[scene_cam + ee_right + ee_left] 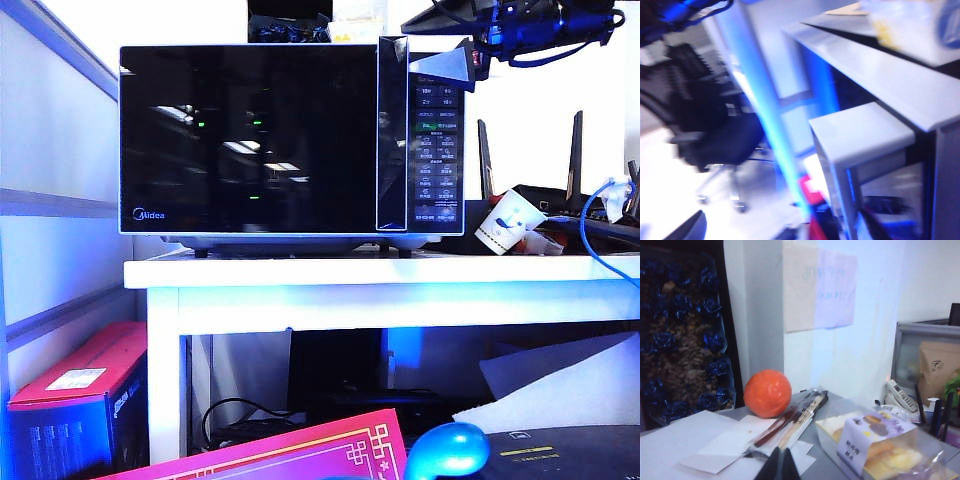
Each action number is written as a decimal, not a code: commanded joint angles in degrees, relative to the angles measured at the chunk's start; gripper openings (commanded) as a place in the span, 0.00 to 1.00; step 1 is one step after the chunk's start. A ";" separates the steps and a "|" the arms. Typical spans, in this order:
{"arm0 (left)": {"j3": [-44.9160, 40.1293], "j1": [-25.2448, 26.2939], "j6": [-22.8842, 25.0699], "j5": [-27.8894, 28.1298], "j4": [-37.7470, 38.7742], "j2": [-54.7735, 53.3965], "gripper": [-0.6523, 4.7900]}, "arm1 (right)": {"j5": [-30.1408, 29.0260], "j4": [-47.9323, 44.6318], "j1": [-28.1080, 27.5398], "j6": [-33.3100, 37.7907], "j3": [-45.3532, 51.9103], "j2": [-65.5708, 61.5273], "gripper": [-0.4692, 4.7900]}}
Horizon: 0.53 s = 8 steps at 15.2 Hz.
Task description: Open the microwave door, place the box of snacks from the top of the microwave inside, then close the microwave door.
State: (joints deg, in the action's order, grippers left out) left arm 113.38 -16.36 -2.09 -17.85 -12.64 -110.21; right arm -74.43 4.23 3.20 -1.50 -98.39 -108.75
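In the exterior view you see one microwave standing on a white table, its door shut and reflecting ceiling lights. Beside it on the table lies one tipped paper cup, with dark antennas behind it. Under the table sit a red-topped carton and a pink box. One gripper can be made out at the top right, at the microwave's door handle.

In the left wrist view you look along the microwave's grey top. The box of snacks lies there, a clear-wrapped tray of pale pastries with a purple label. Near it are one orange ball, a packet of chopsticks and white sheets of paper. The left gripper hovers short of the box, its fingers pressed together.

The right wrist view is blurred: you see the microwave's top edge and door handle, an office chair and bright floor. The right gripper shows both fingers, one of them at the door handle; its jaws stand spread wide.
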 commanded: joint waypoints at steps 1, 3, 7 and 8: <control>0.11 0.00 -0.07 0.09 1.03 0.59 0.11 | -4.55 -1.46 1.07 2.45 -0.31 0.46 0.80; 0.11 0.00 -0.04 0.09 1.29 0.59 0.11 | -7.85 -1.46 1.09 5.46 -0.31 0.46 0.79; 0.11 0.00 0.00 0.09 1.31 0.59 0.11 | -14.49 -1.40 1.07 10.86 -0.31 1.77 0.79; 0.11 0.00 0.13 0.09 1.29 0.55 0.11 | -14.53 -1.46 1.07 12.15 -0.31 2.43 0.79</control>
State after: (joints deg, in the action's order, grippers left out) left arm 113.32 -16.47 -2.15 -17.80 -10.85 -110.10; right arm -88.07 3.75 4.08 9.52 -98.39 -107.26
